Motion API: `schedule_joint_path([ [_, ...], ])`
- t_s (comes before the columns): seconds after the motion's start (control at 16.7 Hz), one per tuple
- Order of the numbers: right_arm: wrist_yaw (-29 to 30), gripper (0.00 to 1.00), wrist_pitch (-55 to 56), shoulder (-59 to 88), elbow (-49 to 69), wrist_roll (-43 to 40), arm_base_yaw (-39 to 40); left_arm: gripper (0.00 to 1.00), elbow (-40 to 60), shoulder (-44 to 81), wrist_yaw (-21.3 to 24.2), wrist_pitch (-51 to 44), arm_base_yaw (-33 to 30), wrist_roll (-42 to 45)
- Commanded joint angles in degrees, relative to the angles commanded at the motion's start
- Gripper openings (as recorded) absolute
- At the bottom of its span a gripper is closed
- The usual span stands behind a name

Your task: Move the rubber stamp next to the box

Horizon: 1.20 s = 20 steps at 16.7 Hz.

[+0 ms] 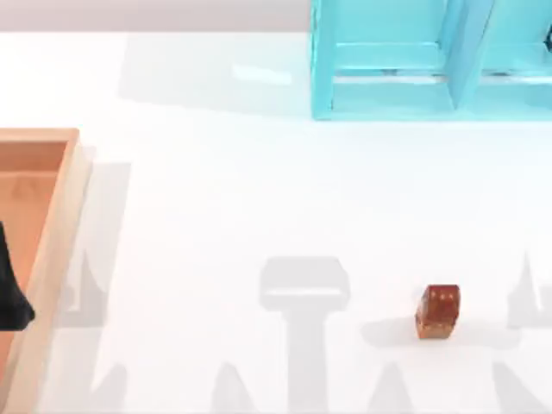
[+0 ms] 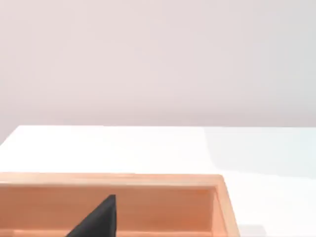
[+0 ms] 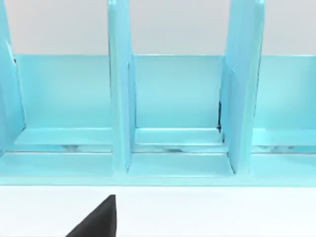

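The rubber stamp [image 1: 438,311] is a small glossy reddish-brown block with pale dots on top, standing on the white table at the front right. The box [image 1: 53,226] is a shallow wooden tray with a tan rim and an orange-brown inside, at the table's left edge, far from the stamp. A black part of my left gripper [image 1: 10,297] hangs over the box's inside, and the left wrist view has that gripper [image 2: 98,221] above the box [image 2: 148,179]. The right wrist view has a dark piece of my right gripper [image 3: 98,221] over bare table, facing the shelf.
A cyan shelf-like frame [image 1: 405,65] with upright dividers stands at the back right, and it is close ahead as the cyan frame [image 3: 173,113] in the right wrist view. White tabletop lies between the box and the stamp.
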<state>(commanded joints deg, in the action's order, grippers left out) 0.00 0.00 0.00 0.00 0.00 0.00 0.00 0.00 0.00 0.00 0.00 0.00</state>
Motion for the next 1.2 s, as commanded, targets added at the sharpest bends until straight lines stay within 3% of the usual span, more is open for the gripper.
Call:
schedule_joint_path([
  [0.3, 0.0, 1.0, 0.0, 0.0, 0.0, 0.0, 0.0, 1.0, 3.0, 3.1, 0.0, -1.9, -1.1, -1.6],
  [0.54, 0.0, 1.0, 0.0, 0.0, 0.0, 0.0, 0.0, 1.0, 14.1, 15.2, -0.6, -9.3, -5.2, -7.5],
  [0.84, 0.0, 1.0, 0.0, 0.0, 0.0, 0.0, 0.0, 1.0, 35.9, 39.4, -2.1, -25.1, -13.7, -18.1],
  [1.2, 0.0, 1.0, 0.0, 0.0, 0.0, 0.0, 0.0, 1.0, 69.3, 75.2, -4.2, -49.2, -27.1, -32.1],
])
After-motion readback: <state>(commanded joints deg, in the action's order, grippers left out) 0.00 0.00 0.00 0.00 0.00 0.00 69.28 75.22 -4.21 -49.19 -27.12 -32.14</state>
